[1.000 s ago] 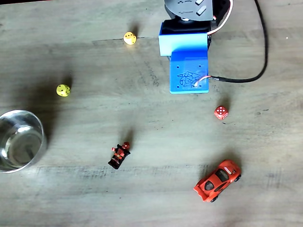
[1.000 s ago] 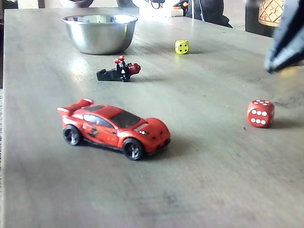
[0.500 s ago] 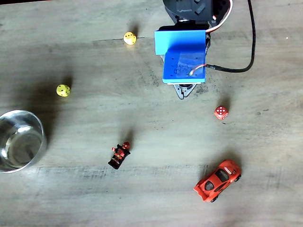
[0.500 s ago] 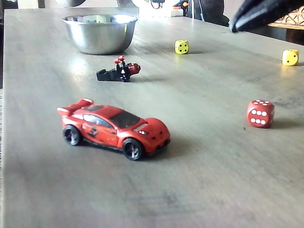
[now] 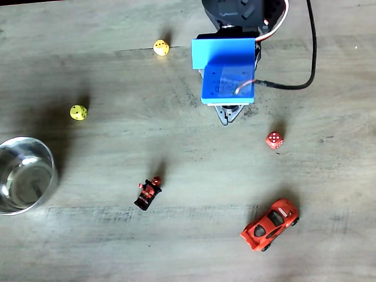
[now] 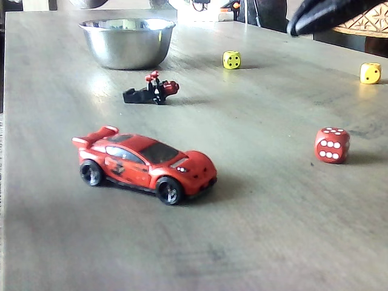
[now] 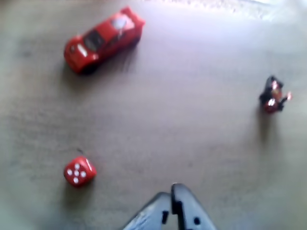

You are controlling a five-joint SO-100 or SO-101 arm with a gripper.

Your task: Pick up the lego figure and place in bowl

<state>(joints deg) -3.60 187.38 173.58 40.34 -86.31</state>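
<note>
Gripper [image 7: 172,188] empty with fingers pressed together above bare table [image 7: 182,120], lego figure [image 5: 148,192] lying flat well apart from it, between metal bowl [image 5: 48,158] and red toy car [image 5: 269,224], red die [image 5: 274,140] beside gripper.

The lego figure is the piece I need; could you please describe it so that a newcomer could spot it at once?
Start at the bowl at the left edge of the top-down fixed view, then look right across the table toward the toy car. Roughly midway, lying flat by itself, is the lego figure. It is tiny, red above and black below, smaller than the car and not cube-shaped like the dotted red die.
</note>
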